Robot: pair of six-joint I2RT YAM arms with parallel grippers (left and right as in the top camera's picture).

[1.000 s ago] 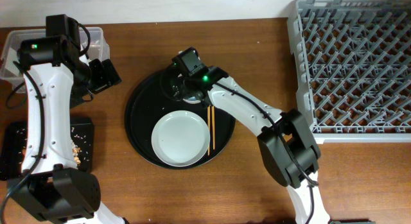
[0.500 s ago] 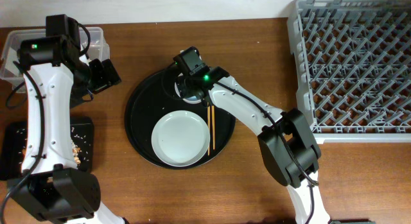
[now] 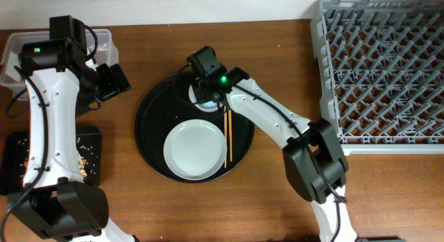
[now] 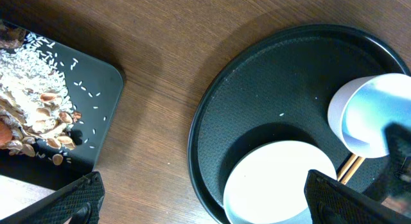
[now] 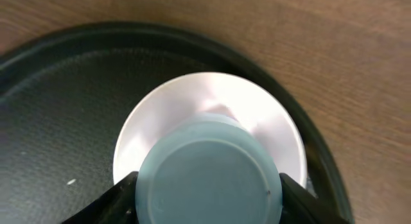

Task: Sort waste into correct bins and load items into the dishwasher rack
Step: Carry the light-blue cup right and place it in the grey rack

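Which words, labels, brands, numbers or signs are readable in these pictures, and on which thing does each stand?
None is readable. The light-blue cup, white plate, round black tray, grey rack and flat black bin carry no visible text.

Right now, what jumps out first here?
The right arm's fingers clamp a light-blue cup over a white bowl at the far edge of the round black tray. A white plate and chopsticks lie in that tray too; the big grey rack fills the right side.
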